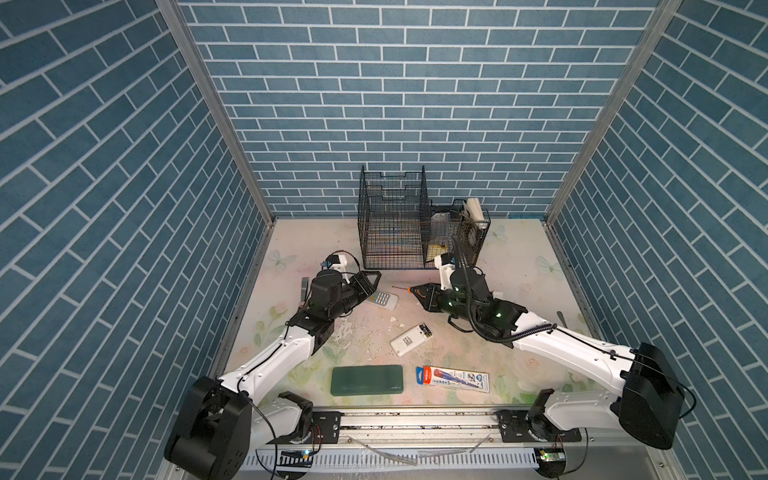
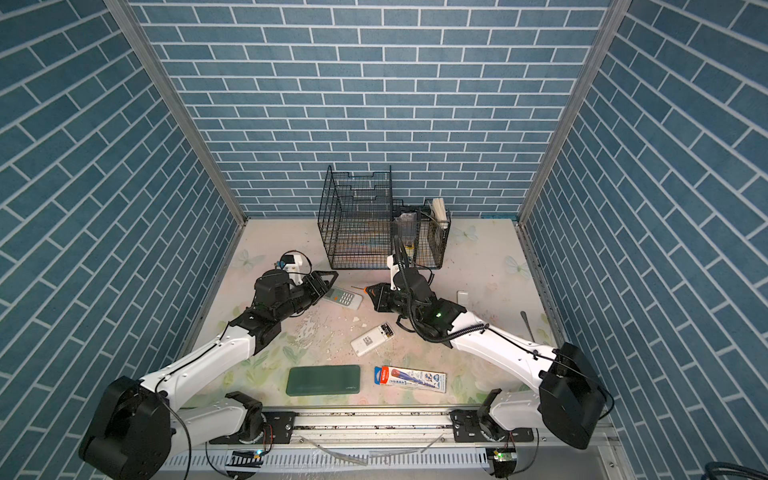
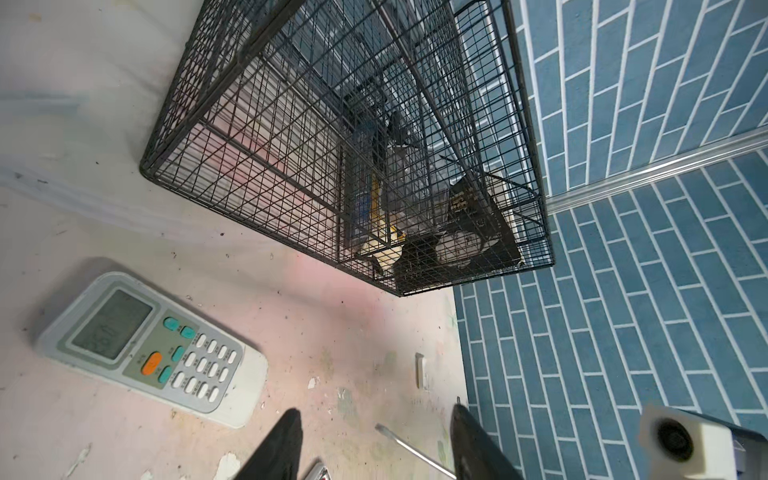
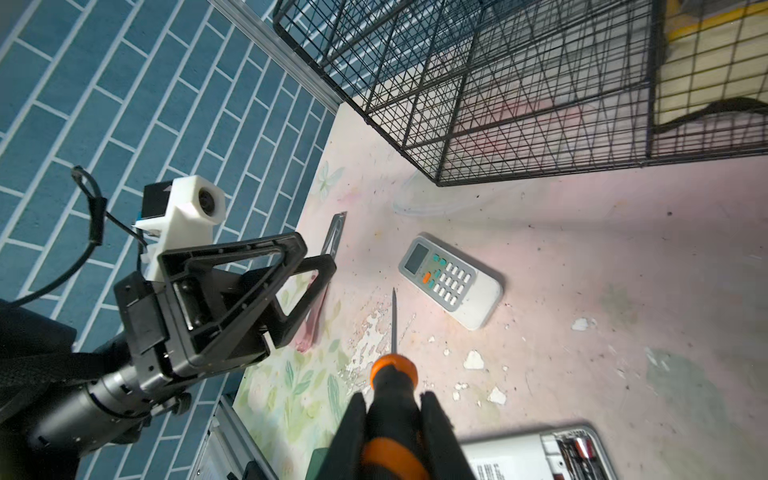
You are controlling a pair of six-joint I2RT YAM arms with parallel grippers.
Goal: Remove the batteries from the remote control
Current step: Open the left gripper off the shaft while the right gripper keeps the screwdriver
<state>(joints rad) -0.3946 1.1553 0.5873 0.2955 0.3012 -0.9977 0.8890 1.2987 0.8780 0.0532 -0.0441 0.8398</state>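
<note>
The batteries (image 4: pixel 575 451), blurred here, seem to sit in the opened back of the face-down white remote (image 1: pixel 411 340) mid-table. Near it the right gripper (image 4: pixel 392 400) clamps the orange-and-black screwdriver (image 4: pixel 394 370), tip toward the face-up air-conditioner remote (image 1: pixel 383 299). The left gripper (image 3: pixel 374 411) hangs half-open and empty beside that remote, before the wire cage (image 1: pixel 395 224)

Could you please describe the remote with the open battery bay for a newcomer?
From the black wire cage at the back wall, come forward to mid-table. A white remote lies there. Unlike the keypad-up remote nearer the cage, it is face down, battery bay open.
</note>
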